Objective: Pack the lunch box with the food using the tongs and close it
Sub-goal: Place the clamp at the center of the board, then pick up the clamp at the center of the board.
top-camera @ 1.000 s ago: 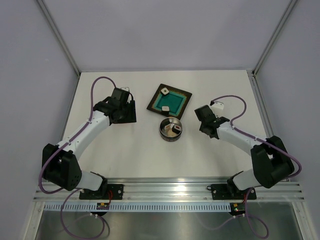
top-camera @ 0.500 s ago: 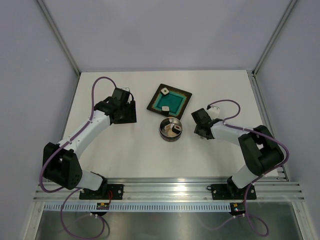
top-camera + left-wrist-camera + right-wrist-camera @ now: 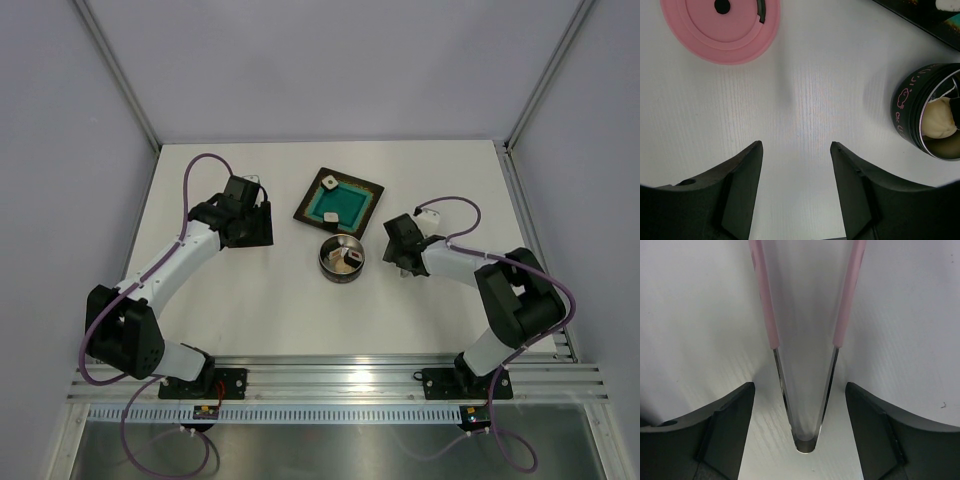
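Tongs (image 3: 780,375) | joined end between spread right gripper (image 3: 799,390) | not touching

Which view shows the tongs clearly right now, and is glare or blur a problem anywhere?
Right wrist: the tongs fill the frame, fairly sharp, their steel mirroring the white table, soft shadow alongside. Left wrist: even light, no glare, lunch box cut off by the right edge. Top external: tongs too small to make out.

Lab test booth, grey walls (image 3: 330,70), aluminium rail (image 3: 340,376)
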Controlling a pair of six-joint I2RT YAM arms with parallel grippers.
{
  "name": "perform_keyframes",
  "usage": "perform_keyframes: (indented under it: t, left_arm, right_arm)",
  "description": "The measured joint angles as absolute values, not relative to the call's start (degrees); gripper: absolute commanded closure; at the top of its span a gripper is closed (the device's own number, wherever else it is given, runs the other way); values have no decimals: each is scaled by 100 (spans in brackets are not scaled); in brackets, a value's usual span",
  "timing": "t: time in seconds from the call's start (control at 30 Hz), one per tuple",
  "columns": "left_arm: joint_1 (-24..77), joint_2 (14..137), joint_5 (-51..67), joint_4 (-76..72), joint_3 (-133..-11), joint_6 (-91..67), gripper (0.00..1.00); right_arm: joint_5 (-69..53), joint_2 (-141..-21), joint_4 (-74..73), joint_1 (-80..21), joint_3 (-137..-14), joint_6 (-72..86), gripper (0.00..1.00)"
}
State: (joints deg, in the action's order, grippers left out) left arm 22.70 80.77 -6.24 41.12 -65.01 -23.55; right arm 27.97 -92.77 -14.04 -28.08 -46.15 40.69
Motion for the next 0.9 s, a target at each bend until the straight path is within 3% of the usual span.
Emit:
perform_keyframes:
  t: [0.13, 0.4, 0.6, 0.7, 0.9]
  left_arm:
    - [2270, 8077, -624, 4117, -6501, -2355, 39]
    - [2270, 8075, -624, 4117, -6501, -2355, 39]
    - [2270, 8075, -624, 4128, -6521, -2355, 39]
    - [2270, 8075, -622, 4128, -6521, -2355, 39]
    - [2270, 8075, -622, 4132, -6521, -2355, 39]
  right_arm:
    - [2738, -9321, -1330, -2655, -4646, 3962, 24]
    - [2421, -9539, -1280, -2488, -4923, 3575, 41]
    - [2003, -9771, -1275, -2480, -5238, 3122, 46]
    - [1734, -9889, -1282, -2480, -5406, 2858, 46]
    - [1577, -9953, -1391, -2480, -5546, 2545, 30]
